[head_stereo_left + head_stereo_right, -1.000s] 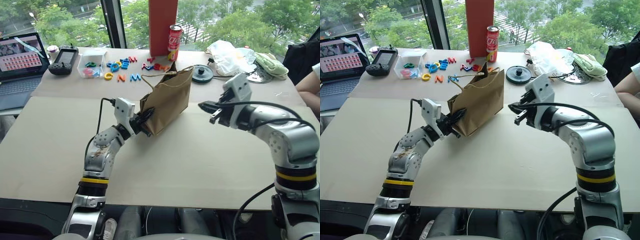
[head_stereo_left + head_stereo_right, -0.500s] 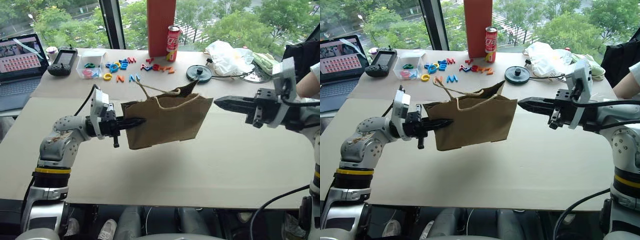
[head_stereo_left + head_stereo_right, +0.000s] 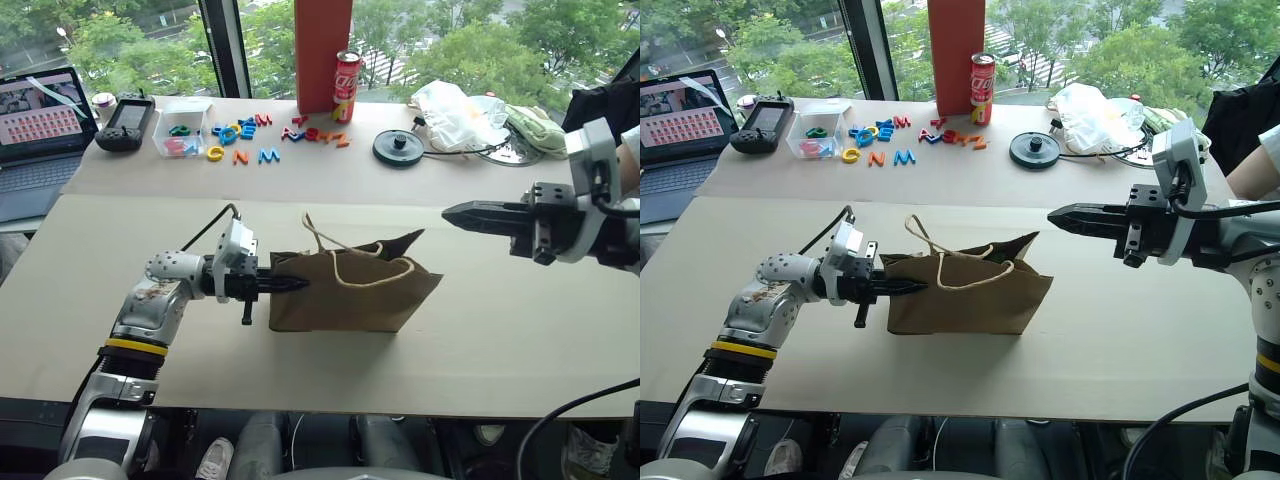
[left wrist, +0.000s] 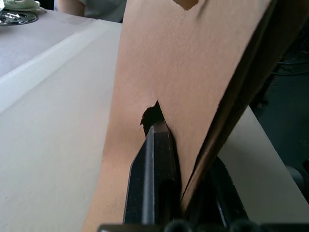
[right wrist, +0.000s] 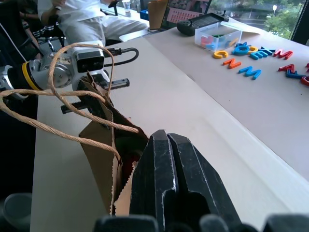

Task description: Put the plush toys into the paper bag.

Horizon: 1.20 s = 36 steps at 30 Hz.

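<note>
The brown paper bag (image 3: 350,295) stands broadside near the table's front middle, mouth up, its two cord handles (image 3: 345,262) flopped over the rim. My left gripper (image 3: 292,285) points level to the right and is shut on the bag's left edge. In the left wrist view its fingers (image 4: 153,159) pinch the paper wall (image 4: 193,67). My right gripper (image 3: 450,213) hovers shut and empty, above and to the right of the bag. I cannot make out the plush toys for certain. A red patch (image 5: 127,167) shows in the bag's dark mouth, and I cannot tell what it is.
Along the back edge stand a tall red-orange box (image 3: 322,50), a soda can (image 3: 347,72), plastic letters (image 3: 245,130), a clear tub (image 3: 183,125), a handheld controller (image 3: 125,122) and a laptop (image 3: 40,120). Back right lie a black disc (image 3: 399,147), a white plastic bag (image 3: 455,112) and a pale green cloth (image 3: 540,128).
My left gripper has swung the bag broadside, then brought it down and toward the front edge. My right gripper has drawn away to the right, still shut.
</note>
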Motion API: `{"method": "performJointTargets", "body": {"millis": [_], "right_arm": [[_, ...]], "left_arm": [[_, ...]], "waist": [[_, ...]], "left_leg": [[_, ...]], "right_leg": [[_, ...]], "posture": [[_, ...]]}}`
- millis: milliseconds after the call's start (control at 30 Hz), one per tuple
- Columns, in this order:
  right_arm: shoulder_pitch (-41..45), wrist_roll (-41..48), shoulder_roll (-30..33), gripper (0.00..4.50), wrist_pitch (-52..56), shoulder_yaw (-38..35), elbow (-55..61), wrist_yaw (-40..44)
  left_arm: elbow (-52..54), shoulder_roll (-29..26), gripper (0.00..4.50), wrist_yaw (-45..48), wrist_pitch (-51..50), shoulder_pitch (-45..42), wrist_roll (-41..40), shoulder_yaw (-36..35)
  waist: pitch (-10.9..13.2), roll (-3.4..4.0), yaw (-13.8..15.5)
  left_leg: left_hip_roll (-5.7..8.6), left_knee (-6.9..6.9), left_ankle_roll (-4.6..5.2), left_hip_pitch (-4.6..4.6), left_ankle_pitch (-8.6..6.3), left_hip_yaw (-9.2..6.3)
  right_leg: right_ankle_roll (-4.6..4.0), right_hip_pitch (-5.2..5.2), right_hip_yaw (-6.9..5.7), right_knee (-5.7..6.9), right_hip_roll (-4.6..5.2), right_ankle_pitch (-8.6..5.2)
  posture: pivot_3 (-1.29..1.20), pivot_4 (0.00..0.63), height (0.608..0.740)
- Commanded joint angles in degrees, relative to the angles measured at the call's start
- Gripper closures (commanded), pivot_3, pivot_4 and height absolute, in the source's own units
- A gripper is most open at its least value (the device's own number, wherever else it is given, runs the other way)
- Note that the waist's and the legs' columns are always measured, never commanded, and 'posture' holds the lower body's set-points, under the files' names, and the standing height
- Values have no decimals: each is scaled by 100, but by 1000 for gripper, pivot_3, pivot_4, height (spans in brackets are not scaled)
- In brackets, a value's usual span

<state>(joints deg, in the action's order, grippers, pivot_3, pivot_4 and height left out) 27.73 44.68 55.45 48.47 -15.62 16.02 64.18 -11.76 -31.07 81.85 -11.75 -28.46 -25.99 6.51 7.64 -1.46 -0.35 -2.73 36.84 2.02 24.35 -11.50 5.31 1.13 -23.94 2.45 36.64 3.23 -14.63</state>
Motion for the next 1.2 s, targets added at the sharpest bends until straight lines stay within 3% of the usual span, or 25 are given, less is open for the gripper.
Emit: {"method": "performJointTargets", "body": {"millis": [33, 367, 467, 667, 800, 1033, 1200], "right_arm": [[-166, -321, 260, 4500, -294, 263, 8, 228], [-189, -412, 236, 4500, -447, 443, -34, 246], [-181, -428, 242, 4500, -469, 472, -50, 256], [-151, -484, 238, 4500, -551, 533, -124, 281], [-119, -523, 222, 4500, -604, 566, -177, 314], [-86, -532, 215, 4500, -610, 571, -182, 370], [-53, -501, 164, 4500, -676, 570, -175, 449]], "left_arm": [[-371, -36, 4267, 294, 435, -153, 244, 77], [-785, 14, 4267, 372, 743, -359, 418, 29], [-688, -61, 3577, 284, 679, -348, 474, 29], [-318, -233, 1262, 245, 282, -248, 331, -67], [78, -438, 7, 144, -12, -195, 226, -201], [833, -875, 7, -1, -817, -262, -143, -538], [1573, -1658, 7, -12, -2364, -541, -1153, -1129]], "waist": [[0, 0, 2], [0, 0, 5], [0, 0, 8], [0, 0, 9], [0, 0, -1], [0, 0, -2], [1, 0, -32]], "left_leg": [[0, 0, 0, -1, 0, 0], [-1, 3, 0, 2, 0, 1], [-1, 3, 0, 3, 0, 1], [-2, 4, 0, 3, 0, 1], [-3, 4, 0, 3, 0, 1], [-4, 5, 0, 2, 0, 1], [-7, 4, 0, 1, 0, 2]], "right_leg": [[0, 2, 0, -1, 0, 0], [0, -3, 1, 3, 0, 0], [0, -3, 1, 3, 0, 0], [0, -3, 1, 5, 1, 0], [0, -5, 1, 7, -1, 0], [0, -4, 1, 9, 0, 0], [1, -6, 0, 10, -2, 0]], "posture": [[0, 150, 739], [0, 150, 739], [0, 150, 739], [0, 150, 739], [0, 150, 739], [0, 150, 739], [0, 150, 739]]}}
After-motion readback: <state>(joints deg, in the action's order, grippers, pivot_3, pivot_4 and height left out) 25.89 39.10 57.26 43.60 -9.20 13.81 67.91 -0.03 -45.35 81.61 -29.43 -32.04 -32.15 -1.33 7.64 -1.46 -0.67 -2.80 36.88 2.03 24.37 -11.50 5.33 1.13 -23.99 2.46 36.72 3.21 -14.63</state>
